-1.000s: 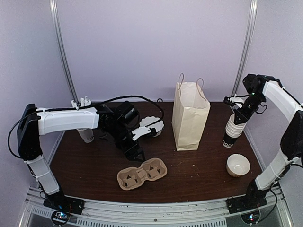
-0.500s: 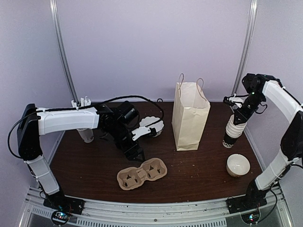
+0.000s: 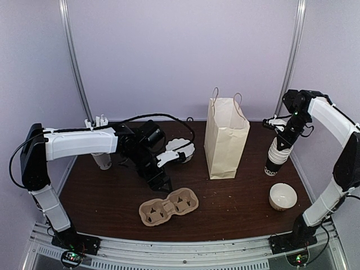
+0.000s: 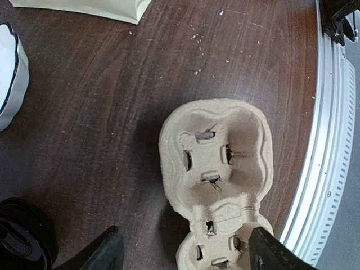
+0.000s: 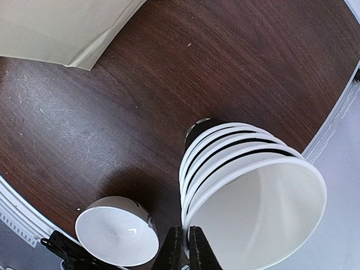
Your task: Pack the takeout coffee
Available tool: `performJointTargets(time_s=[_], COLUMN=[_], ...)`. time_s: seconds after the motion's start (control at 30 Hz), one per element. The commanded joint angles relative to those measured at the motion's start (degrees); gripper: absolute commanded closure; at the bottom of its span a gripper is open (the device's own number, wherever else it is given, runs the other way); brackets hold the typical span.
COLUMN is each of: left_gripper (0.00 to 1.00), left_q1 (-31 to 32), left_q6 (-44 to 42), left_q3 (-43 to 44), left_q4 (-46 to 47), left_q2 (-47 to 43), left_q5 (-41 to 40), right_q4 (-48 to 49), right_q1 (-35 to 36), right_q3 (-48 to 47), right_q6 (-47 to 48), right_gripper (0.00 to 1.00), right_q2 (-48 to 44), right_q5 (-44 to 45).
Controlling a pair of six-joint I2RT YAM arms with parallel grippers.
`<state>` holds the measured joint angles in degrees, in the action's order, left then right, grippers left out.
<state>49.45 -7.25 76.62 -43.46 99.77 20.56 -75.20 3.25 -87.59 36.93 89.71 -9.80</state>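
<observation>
Left wrist: spread wide; right wrist: pinching

We see the left gripper spread above the pulp tray. A stack of black lids shows at seven o'clock. Our right gripper pinches the top rim of the cup stack.

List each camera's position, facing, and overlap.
Top external: above, behind the bases, facing down the table; left arm and right arm show.
Left wrist: straight down on the cup carrier; open left gripper at bottom.
Right wrist: down onto the cup stack and bowl; right gripper pinches the stack's rim.
Both wrist views catch the paper bag.
</observation>
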Motion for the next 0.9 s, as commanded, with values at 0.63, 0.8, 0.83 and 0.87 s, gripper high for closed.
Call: performJointTargets(time_s=[0.63, 0.8, 0.83, 0.87], left_gripper=[0.2, 0.2, 0.2, 0.2], left_q1=[-0.1, -0.1, -0.1, -0.1], left_q6=[-1.0, -0.9, -0.9, -0.9], left_q3=[0.9, 1.1, 1.1, 1.1], left_q4=[0.4, 0.4, 0.4, 0.4], left_q2=[-0.4, -0.1, -0.1, -0.1], left_q5=[0.4, 0.8, 0.8, 0.8], right_q4=[-2.5, -3.2, -3.7, -3.3], right_q1=[0.6, 0.7, 0.7, 1.1], right_q3=[-4.6, -5.7, -6.1, -6.1], right_q6=[-1.8, -0.4, -0.3, -0.5], right_gripper=[1.0, 1.0, 1.0, 1.0], right_q2=[-1.4, -2.9, -2.6, -2.5], right_q5=[3.8, 4.1, 4.0, 5.8])
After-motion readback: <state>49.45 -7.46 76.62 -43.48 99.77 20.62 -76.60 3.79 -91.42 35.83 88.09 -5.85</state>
